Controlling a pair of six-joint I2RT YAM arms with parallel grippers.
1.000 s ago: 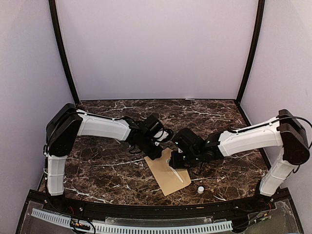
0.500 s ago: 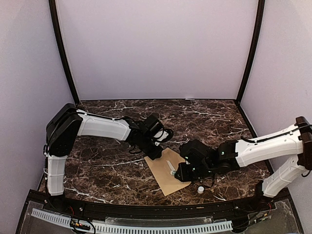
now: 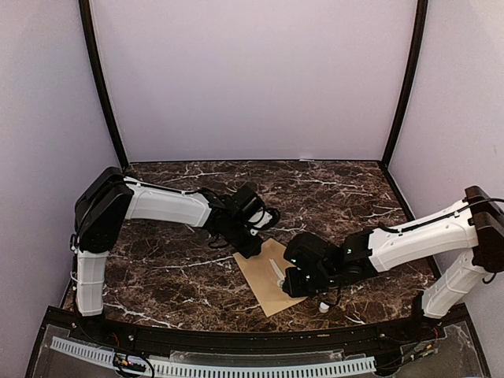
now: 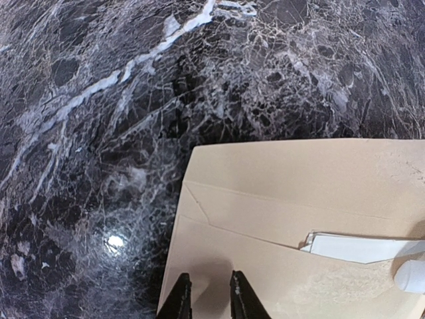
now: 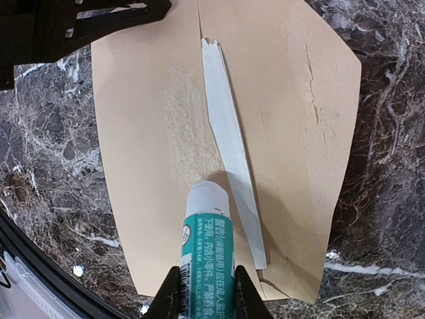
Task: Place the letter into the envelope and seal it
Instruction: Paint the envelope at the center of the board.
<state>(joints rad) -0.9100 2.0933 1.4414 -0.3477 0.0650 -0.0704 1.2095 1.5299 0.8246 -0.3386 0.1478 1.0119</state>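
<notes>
The brown envelope (image 3: 264, 290) lies on the marble table with its flap (image 5: 312, 126) folded open. A white strip of the letter (image 5: 229, 153) shows in the envelope mouth; the rest is hidden inside. My right gripper (image 5: 204, 299) is shut on a teal glue stick (image 5: 207, 252), whose white tip rests on the envelope (image 5: 139, 146) beside the letter. My left gripper (image 4: 209, 299) presses down on the envelope's (image 4: 285, 199) corner, jaws narrowly open with nothing between them. The letter (image 4: 362, 247) and the glue stick's tip (image 4: 412, 276) show at the right of the left wrist view.
A small white cap (image 3: 324, 305) lies on the table just right of the envelope, near the front edge. Rough glue patches (image 5: 179, 113) mark the envelope's body. Purple walls close in the table on three sides.
My right arm has carried the glue stick along the envelope toward the near edge, then slightly back. The left arm and envelope have not moved.
</notes>
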